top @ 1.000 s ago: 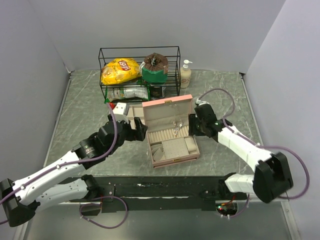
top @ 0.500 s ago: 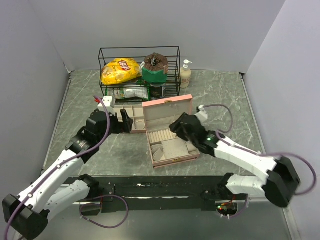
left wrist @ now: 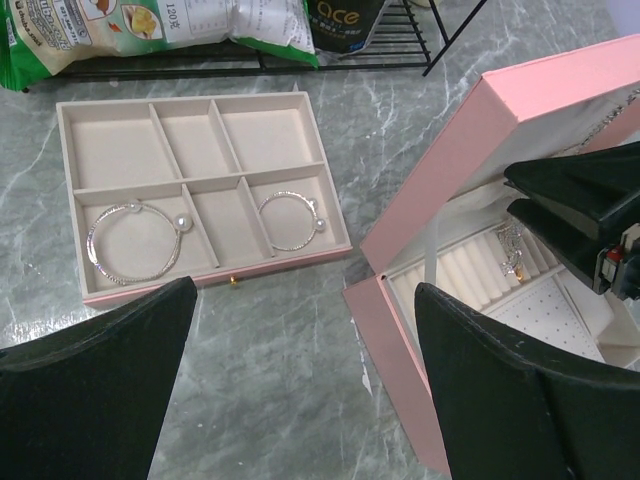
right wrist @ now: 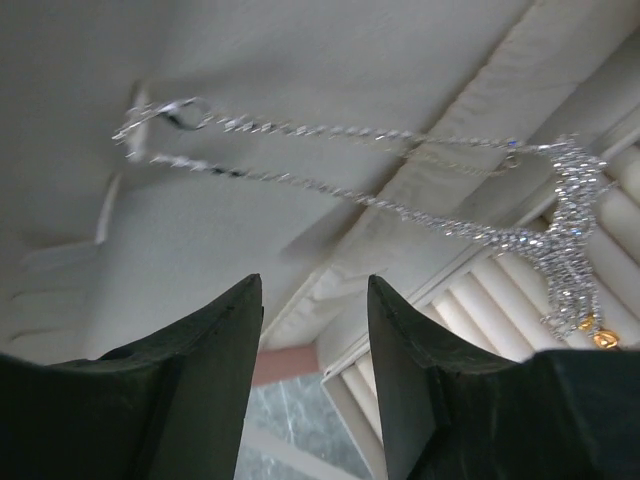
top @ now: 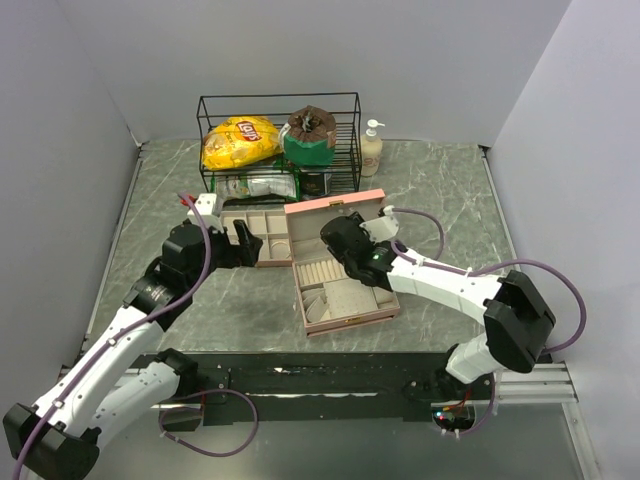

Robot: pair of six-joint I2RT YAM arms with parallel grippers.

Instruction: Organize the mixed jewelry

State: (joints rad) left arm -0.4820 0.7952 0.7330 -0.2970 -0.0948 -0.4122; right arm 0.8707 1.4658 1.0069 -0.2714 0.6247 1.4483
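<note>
Left hand (left wrist: 303,300): fingers spread to full width, holding nothing. It hovers above the counter (left wrist: 250,400), just near of the beige tray (left wrist: 200,108).

Tray contents: one large silver hoop (left wrist: 91,242) in the near-left compartment and one smaller hoop (left wrist: 261,222) in the near-right compartment. Each hoop carries a pearl.

Right hand (right wrist: 313,290): fingers partly apart, nothing between them. It sits inside the open pink box (left wrist: 470,160).

A silver chain (right wrist: 320,129) lies across the lid lining just beyond the right fingertips. Its pendant (right wrist: 568,240) hangs over the ring rolls (right wrist: 500,290).

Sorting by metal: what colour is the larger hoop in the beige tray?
Silver hoop with white pearl-like beads; clearest in the left wrist view.
</note>
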